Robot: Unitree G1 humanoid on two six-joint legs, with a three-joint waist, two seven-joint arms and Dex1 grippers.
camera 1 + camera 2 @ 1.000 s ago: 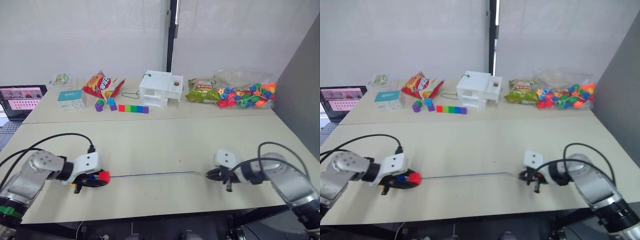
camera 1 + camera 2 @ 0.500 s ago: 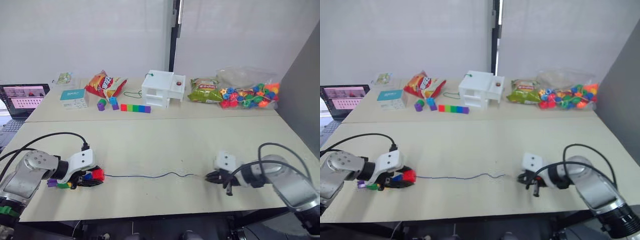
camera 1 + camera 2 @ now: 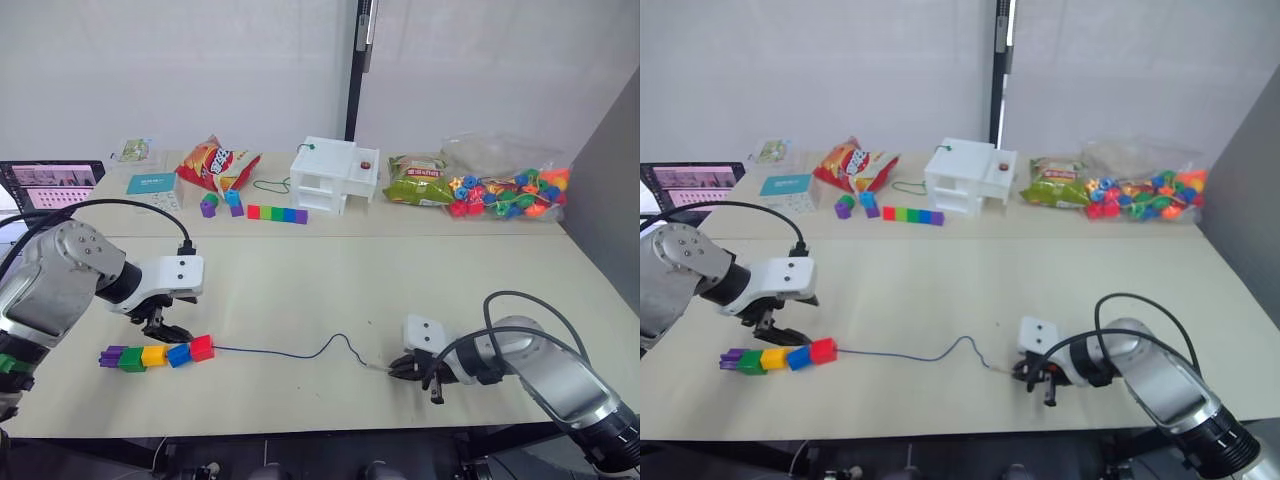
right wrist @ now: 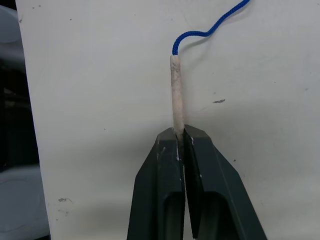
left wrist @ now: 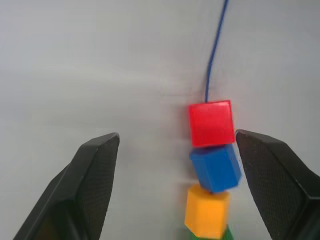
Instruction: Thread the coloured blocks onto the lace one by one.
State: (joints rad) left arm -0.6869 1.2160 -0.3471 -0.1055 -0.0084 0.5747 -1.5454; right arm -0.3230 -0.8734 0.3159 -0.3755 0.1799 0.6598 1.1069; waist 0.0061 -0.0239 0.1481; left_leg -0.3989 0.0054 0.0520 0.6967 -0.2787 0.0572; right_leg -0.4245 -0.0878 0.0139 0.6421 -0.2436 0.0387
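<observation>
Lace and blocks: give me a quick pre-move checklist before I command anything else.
1. Right gripper shut on the pale tip of the lace: ok.
2. Left gripper open, not clamping any block: ok.
3. Red block, blue block and yellow block in a row at the lace's end: ok.
4. Green block and purple block follow in the same row: ok; whether the lace runs through them: cannot tell.
5. Lace slack, lying in a wave on the table: ok.
</observation>
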